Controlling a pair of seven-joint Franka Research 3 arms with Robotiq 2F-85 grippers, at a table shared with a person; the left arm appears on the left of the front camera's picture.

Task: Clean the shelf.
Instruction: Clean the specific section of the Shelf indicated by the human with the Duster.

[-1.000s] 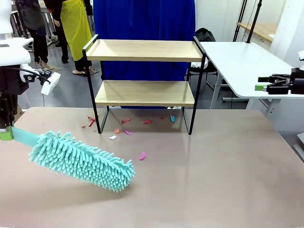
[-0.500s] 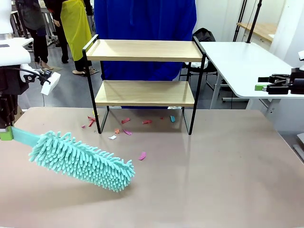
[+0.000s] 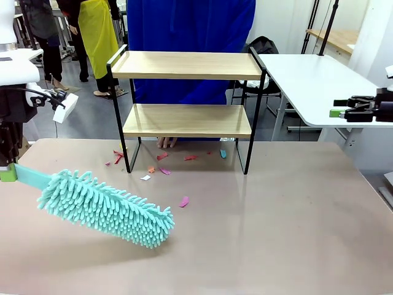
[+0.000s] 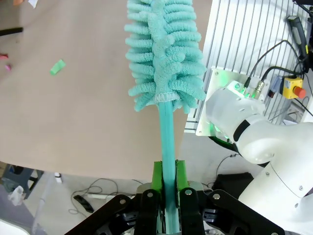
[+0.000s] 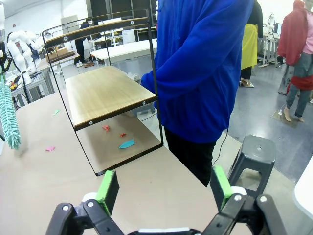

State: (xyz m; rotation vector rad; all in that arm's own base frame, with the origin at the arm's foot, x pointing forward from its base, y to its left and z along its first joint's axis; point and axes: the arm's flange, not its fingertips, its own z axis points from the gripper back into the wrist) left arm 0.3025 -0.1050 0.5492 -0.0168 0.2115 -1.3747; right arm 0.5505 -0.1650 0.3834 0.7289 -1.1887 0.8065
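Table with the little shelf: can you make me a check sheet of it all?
Surface: brown table, bare on its right half.
Job's things: shelf, both boards bare; teal duster low over the table's left.
Clutter: paper scraps, pink, red, white and teal, under and before the shelf.
Grippers: left gripper, fingers shut on the duster's handle; right gripper open, holding nothing.
Cables: black cables by the robot's base.
Surroundings: person in blue behind the shelf, one hand under its lower board; white table at right.
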